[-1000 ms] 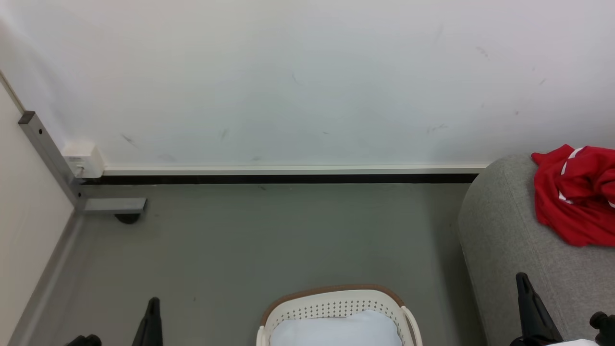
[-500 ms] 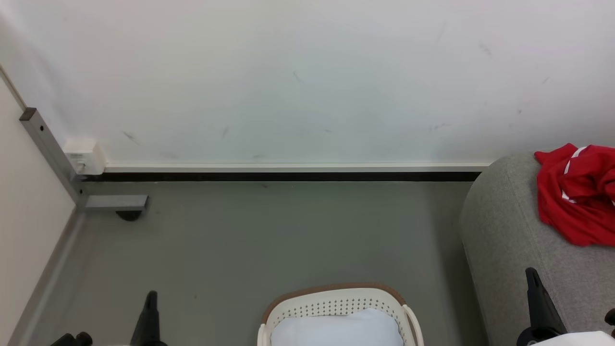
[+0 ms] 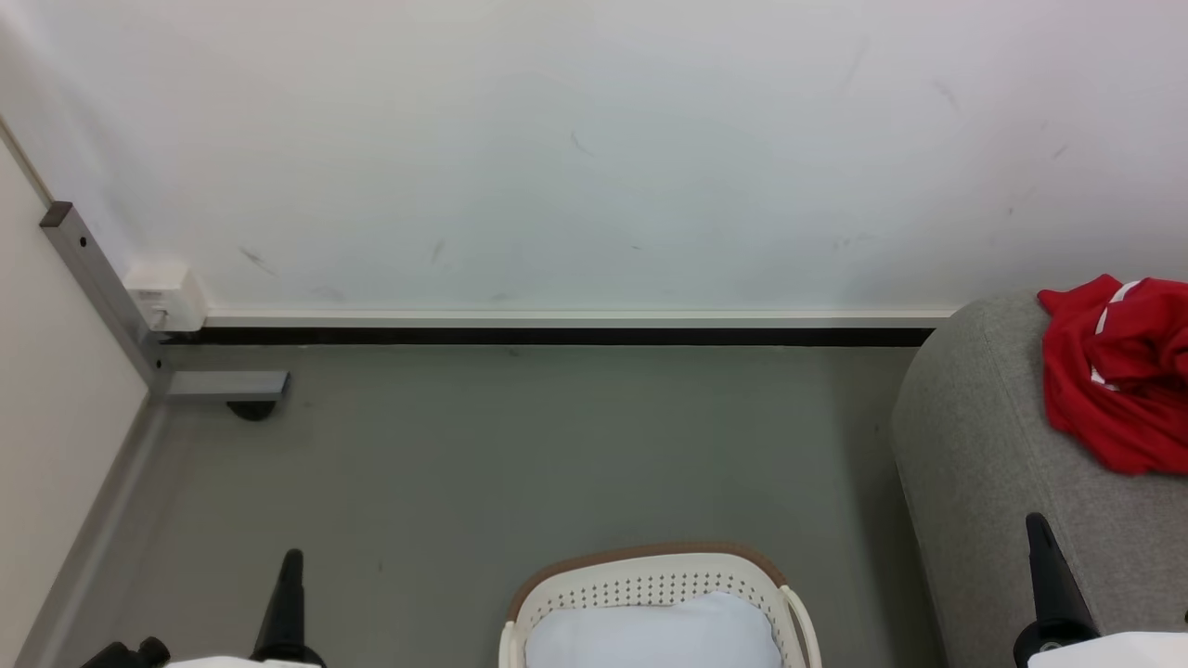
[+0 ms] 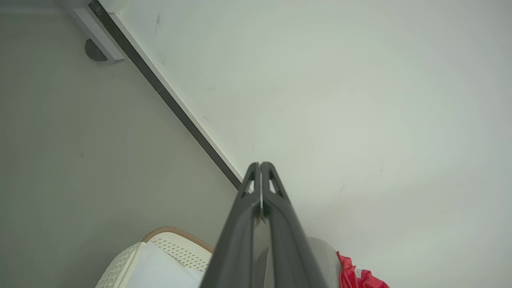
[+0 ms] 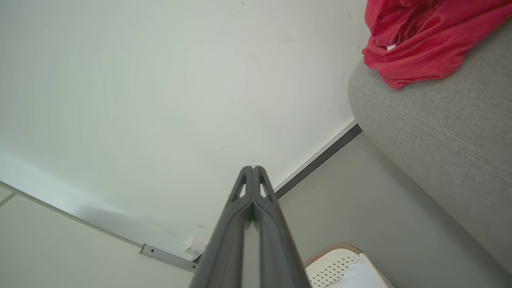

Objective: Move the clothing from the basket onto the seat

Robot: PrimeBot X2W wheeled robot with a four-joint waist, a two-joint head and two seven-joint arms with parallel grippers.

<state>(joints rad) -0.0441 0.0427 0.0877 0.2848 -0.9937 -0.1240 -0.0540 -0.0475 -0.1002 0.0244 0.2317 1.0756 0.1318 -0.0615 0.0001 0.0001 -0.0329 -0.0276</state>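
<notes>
While the clothing (image 3: 1118, 380) lies on the seat (image 3: 984, 464), right fingers (image 3: 1049, 586) hover closed.

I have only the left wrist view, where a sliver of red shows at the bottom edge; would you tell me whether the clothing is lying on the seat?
Observer: Yes. In the head view the clothing lies bunched on top of the seat, towards its wall end.
Operator: Thank you. What does the basket hold?
Observer: The part of the basket that shows holds a pale pillow-like fabric, with no red in it.
Operator: And how is the right claw?
Observer: In its own wrist view the right claw is shut, with nothing between its fingers.
</notes>
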